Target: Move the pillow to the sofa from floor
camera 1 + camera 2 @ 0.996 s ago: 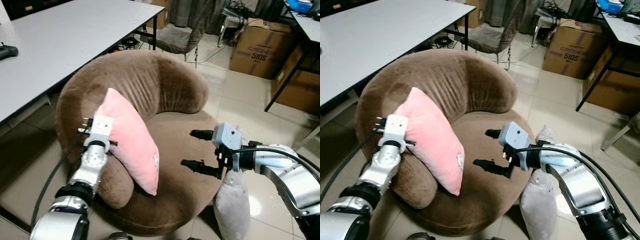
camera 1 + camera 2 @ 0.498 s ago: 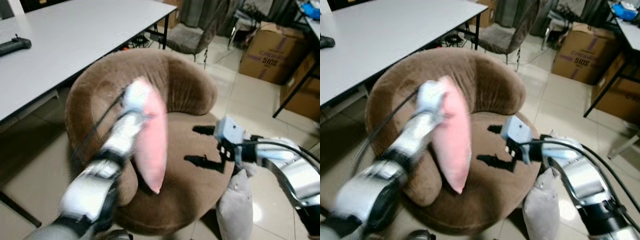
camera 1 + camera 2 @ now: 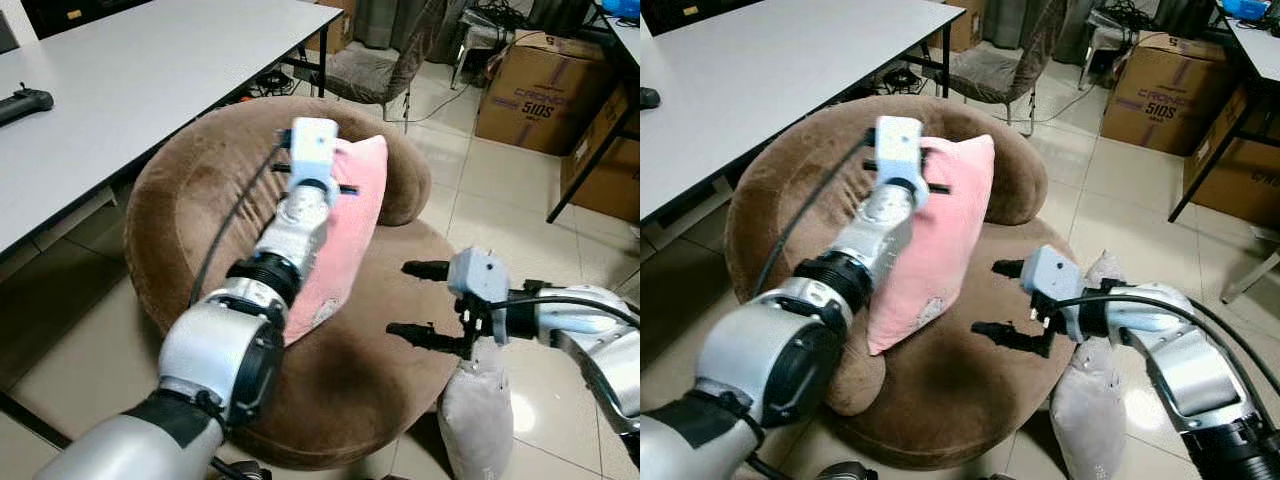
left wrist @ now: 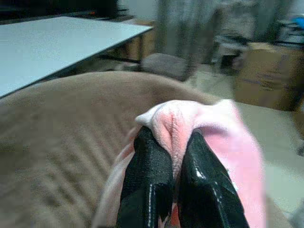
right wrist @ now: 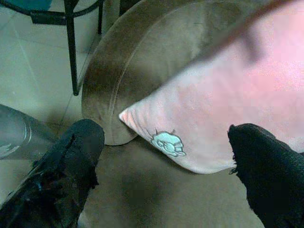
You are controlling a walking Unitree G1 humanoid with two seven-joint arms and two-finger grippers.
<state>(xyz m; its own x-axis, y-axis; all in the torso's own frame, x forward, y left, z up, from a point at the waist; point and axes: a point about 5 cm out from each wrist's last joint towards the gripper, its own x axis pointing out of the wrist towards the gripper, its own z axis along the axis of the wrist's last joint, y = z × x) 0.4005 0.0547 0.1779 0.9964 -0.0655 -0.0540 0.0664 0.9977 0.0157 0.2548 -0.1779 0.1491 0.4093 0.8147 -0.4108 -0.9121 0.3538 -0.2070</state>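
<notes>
One left tool pinches pillow edge over sofa; right tool spread.

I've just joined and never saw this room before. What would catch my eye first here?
The pink pillow, pinched at its top corner by the left claw and hanging above the round brown sofa. Next, the right claw, open above the seat. A grey pillow stands on the floor by the sofa's right side.

A pink pillow with a small pale-blue motif, perhaps a cartoon figure, is held up over the plain brown sofa; beside the sofa, grey cushion.
</notes>
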